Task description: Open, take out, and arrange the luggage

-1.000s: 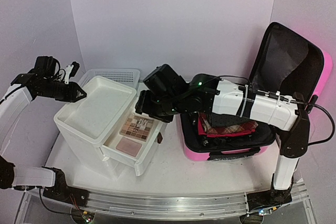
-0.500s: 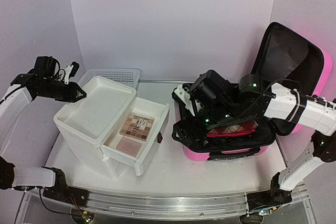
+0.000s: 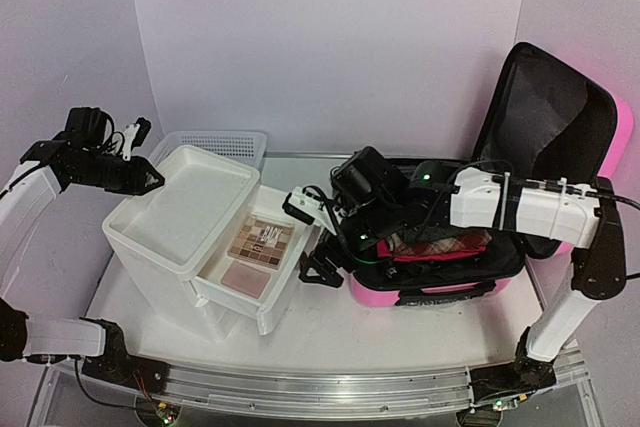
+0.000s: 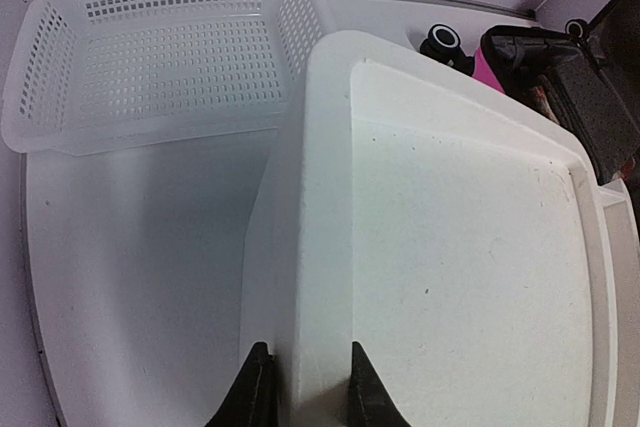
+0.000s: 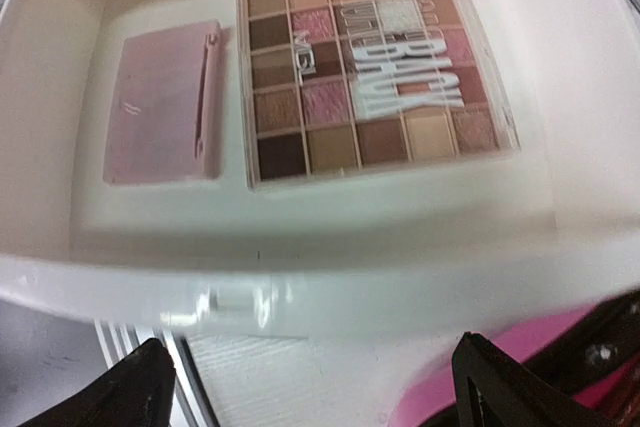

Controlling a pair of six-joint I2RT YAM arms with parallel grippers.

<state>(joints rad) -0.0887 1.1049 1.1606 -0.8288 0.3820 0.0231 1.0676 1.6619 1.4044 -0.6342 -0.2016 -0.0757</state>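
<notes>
pink hard-shell luggage [image 3: 440, 294] lies open just beside the right gripper [image 3: 308, 239], its black-lined lid [image 3: 545, 117] standing up well behind the fingers. folded clothes [image 3: 440, 240] are still inside the lower shell. the right fingers [image 5: 135, 392] are spread wide and carry nothing. straight ahead of them is the pulled-out drawer [image 5: 300, 277], where a eyeshadow palette [image 5: 375, 62] and a small pink case [image 5: 165, 107] lie side by side. i judge that the step in hand is to push the pulled-out drawer shut with the right gripper. to do it well, the gripper should first line up with the drawer front, which is very near the fingertips. it should then press against the front and push straight in toward the white unit, one finger on each side of the middle. it is better to push slowly and evenly, so the drawer does not skew and jam. the left gripper [image 4: 305, 392] is near the white drawer unit [image 4: 450, 247], its fingers a little apart with the unit's edge showing between them, and the mesh basket [image 4: 160, 47] beyond. whether they touch that edge i cannot tell.
</notes>
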